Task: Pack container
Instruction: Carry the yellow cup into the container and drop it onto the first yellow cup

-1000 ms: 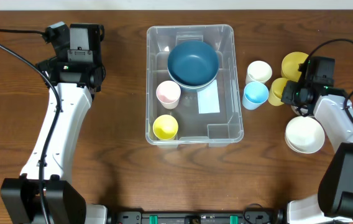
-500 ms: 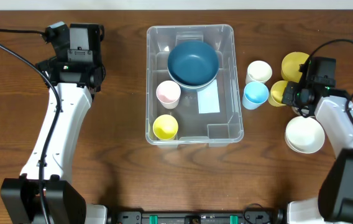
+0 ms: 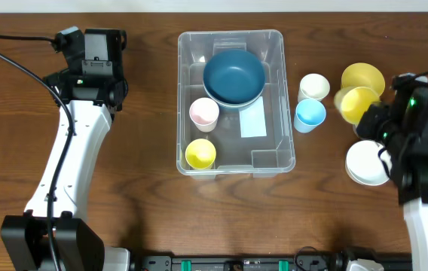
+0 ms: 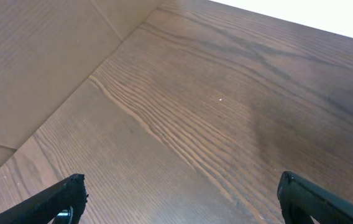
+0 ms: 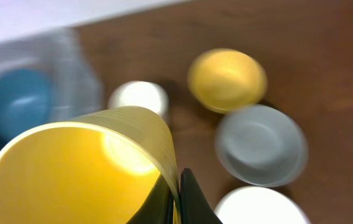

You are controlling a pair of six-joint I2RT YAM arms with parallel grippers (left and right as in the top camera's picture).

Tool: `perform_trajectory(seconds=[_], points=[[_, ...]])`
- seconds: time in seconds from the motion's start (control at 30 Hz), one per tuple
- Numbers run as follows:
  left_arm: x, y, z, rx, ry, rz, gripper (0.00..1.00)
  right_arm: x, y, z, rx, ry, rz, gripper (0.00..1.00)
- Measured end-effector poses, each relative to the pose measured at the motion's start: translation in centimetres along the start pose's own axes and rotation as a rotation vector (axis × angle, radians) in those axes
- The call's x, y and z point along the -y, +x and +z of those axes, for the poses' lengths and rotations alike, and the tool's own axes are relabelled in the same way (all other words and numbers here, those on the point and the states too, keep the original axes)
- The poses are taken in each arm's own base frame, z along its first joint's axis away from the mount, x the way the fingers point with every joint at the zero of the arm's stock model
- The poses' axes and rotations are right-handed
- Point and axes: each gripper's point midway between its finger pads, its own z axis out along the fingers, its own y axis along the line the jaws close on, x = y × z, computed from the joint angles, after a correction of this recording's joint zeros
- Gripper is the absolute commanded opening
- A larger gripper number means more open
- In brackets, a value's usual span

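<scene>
The container (image 3: 230, 34), long axis front-to-back, holds blue bowl (image 3: 233, 75), pink cup (image 3: 203, 113), yellow cup (image 3: 200, 153); right fingers (image 5: 192, 203) clench second yellow cup (image 5: 71, 168), left fingers (image 4: 63, 199) released.

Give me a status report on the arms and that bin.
Right end effector shut on yellow cup rim. Left end effector open, empty. Container holds blue bowl, pink cup, second yellow cup. Light blue cup, cream cup stand between.
</scene>
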Motion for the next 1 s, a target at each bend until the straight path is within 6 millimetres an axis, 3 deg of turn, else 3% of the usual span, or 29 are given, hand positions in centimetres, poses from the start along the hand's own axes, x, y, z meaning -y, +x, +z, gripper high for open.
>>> perform_trajectory(seconds=[0.1, 0.23, 0.5, 0.63, 0.87, 1.0], points=[[0.0, 0.0, 0.0, 0.000, 0.000, 0.000, 0.98, -3.9, 0.0, -2.2, 0.038, -0.144, -0.056, 0.01], [0.0, 0.0, 0.0, -0.001, 0.000, 0.001, 0.98, -8.4, 1.3, -3.6, 0.017, -0.297, -0.131, 0.01], [0.0, 0.0, 0.0, -0.001, 0.000, 0.001, 0.98, -18.0, 5.4, -3.8, -0.146, -0.543, -0.316, 0.01], [0.0, 0.0, 0.0, -0.001, 0.000, 0.001, 0.98, -21.9, 7.5, -3.1, -0.224, -0.593, -0.400, 0.01], [0.0, 0.0, 0.0, -0.001, 0.000, 0.001, 0.98, -25.6, 12.2, -0.1, -0.363, -0.581, -0.506, 0.01], [0.0, 0.0, 0.0, 0.000, 0.000, 0.000, 0.98, -26.2, 14.2, 1.6, -0.422, -0.559, -0.536, 0.01]])
